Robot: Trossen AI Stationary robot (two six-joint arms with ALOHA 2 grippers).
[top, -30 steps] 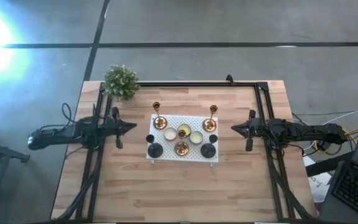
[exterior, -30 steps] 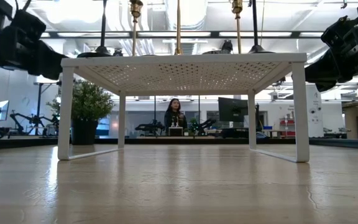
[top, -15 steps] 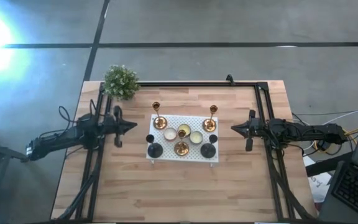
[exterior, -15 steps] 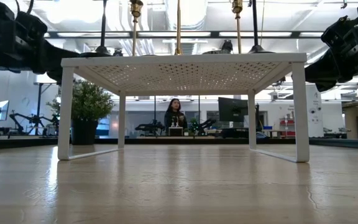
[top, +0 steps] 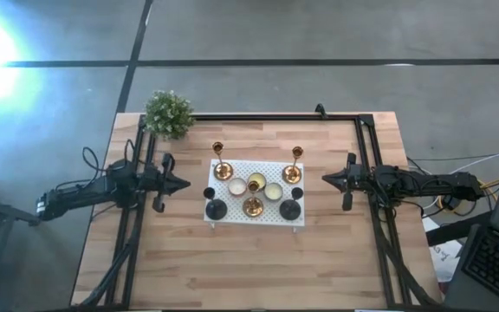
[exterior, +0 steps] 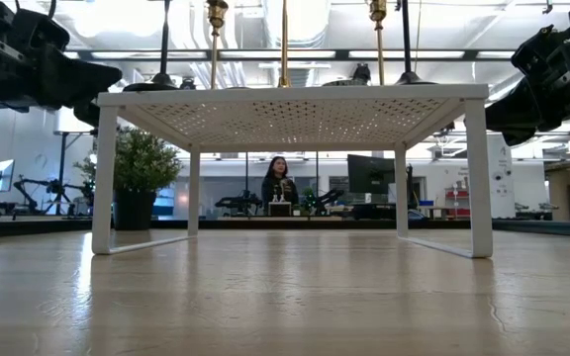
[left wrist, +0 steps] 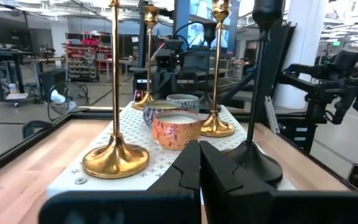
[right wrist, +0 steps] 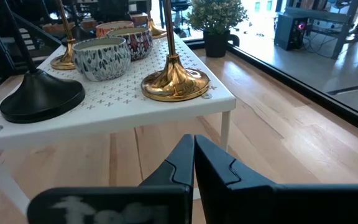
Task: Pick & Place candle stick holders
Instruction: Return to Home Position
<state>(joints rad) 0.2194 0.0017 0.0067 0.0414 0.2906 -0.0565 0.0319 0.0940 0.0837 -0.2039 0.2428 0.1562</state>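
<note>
shelf (top: 258, 166) of white perforated metal stands at the middle of a wooden table (top: 232, 269). on it stand three brass candle stick holders (top: 222, 170): seen from overhead, one at each upper corner and one at the middle of the lower edge. two black candle stick holders (top: 216, 209) stand at the lower corners. three scented candles (top: 273, 191) cluster between them. left gripper (top: 186, 184) hangs to the shelf's left, apart from it, fingers pressed together on nothing. right gripper (top: 325, 179) hangs to the shelf's right, likewise clenched and empty. potted plant (top: 168, 113) stands at the table's upper left corner.
</note>
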